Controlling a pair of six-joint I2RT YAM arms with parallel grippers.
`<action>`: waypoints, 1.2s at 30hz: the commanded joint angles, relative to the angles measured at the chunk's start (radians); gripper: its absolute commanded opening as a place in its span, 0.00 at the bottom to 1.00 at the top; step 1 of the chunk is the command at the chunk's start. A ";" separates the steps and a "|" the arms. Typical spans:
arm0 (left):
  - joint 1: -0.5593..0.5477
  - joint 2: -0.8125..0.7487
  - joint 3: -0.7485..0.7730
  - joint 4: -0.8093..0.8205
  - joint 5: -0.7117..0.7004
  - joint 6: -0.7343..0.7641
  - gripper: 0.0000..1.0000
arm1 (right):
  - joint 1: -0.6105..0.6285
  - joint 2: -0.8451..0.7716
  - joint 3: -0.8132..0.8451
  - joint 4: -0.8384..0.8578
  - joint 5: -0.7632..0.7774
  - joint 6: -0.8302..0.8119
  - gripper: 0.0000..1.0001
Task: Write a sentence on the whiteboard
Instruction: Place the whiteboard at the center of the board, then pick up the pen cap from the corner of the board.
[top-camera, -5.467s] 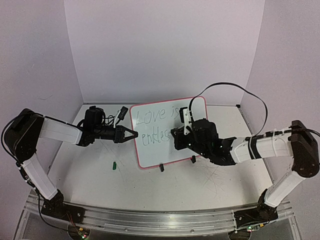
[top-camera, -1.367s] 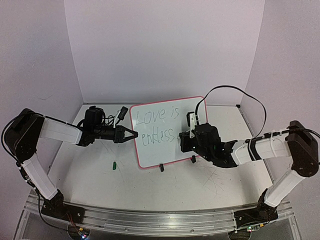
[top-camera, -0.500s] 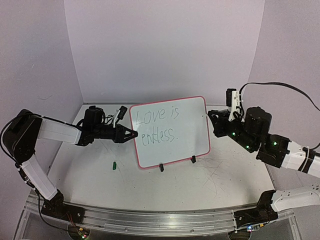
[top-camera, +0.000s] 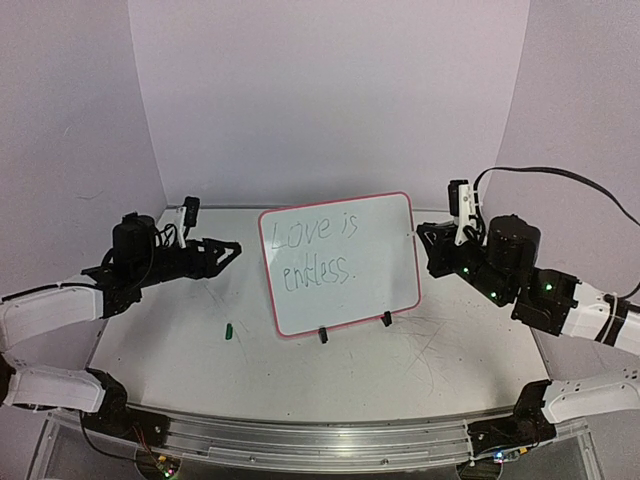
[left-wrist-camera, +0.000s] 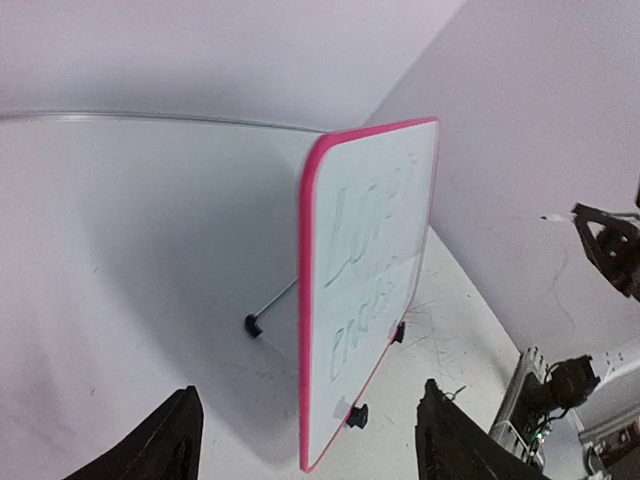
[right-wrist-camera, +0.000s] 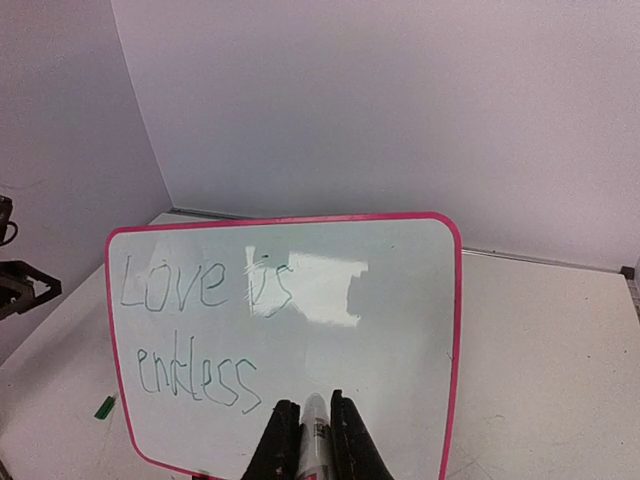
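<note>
Marker (right-wrist-camera: 314, 440) sits clamped in my right gripper (right-wrist-camera: 312, 405), its barrel cut off at the bottom edge; my left gripper (left-wrist-camera: 310, 392) gapes wide, empty. Beyond, centre frame, the whiteboard (right-wrist-camera: 400, 330) stands, its sentence (right-wrist-camera: 205, 285) faint, "is" washed by glare.

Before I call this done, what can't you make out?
Whiteboard feet: right wrist view, cut off by bottom edge and right gripper.
Marker body: same view, fingers cover it.
Green bit on table: top view, too small to identify.
Sentence: left wrist view, too oblique to read fully.
</note>
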 joint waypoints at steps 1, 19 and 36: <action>0.003 -0.012 0.024 -0.424 -0.214 -0.241 0.66 | -0.002 0.022 0.014 0.023 -0.030 -0.021 0.00; -0.171 0.490 0.207 -0.658 -0.398 -0.178 0.47 | -0.003 -0.011 -0.022 0.023 -0.075 0.028 0.00; -0.271 0.506 0.155 -0.653 -0.513 -0.210 0.10 | -0.002 0.021 0.000 0.033 -0.089 0.037 0.00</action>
